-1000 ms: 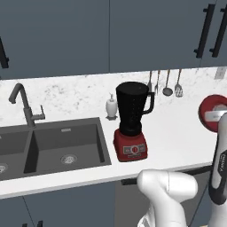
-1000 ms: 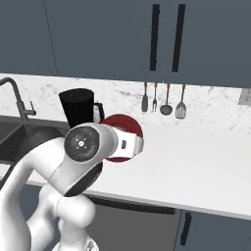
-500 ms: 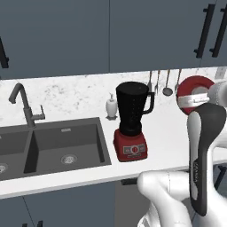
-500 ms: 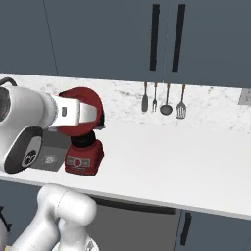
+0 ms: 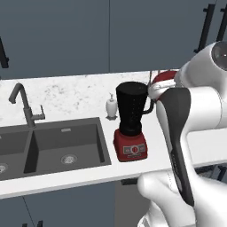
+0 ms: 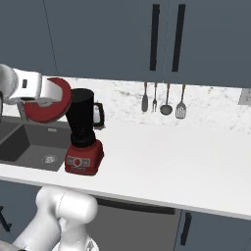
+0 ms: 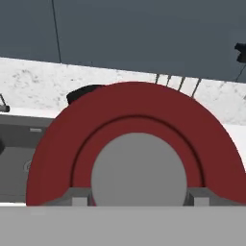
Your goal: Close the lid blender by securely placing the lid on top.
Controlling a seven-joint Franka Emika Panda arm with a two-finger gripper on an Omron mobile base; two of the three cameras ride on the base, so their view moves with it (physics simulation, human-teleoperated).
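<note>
The blender (image 5: 131, 111) stands on the counter right of the sink: a black jar (image 6: 82, 115) with its top open, on a boxy red base (image 6: 84, 157). My gripper (image 7: 137, 197) is shut on the lid (image 7: 134, 139), a round red cap with a grey centre, held on edge. The lid (image 6: 49, 100) hangs at rim height on the near side of the jar, apart from it. In the left base view its red edge (image 5: 162, 80) shows past my arm. The jar's black rim (image 7: 84, 91) shows over the lid's upper left edge.
A dark double sink (image 5: 66, 142) with a tap (image 5: 24, 104) lies left of the blender. A small white soap bottle (image 5: 111, 107) stands behind it. Utensils (image 6: 164, 100) hang on the back wall. White counter (image 6: 186, 152) stretches to the right, under cabinets.
My arm has swung left along the counter, carrying the lid from the far right up close to the blender jar. The blender has not moved.
</note>
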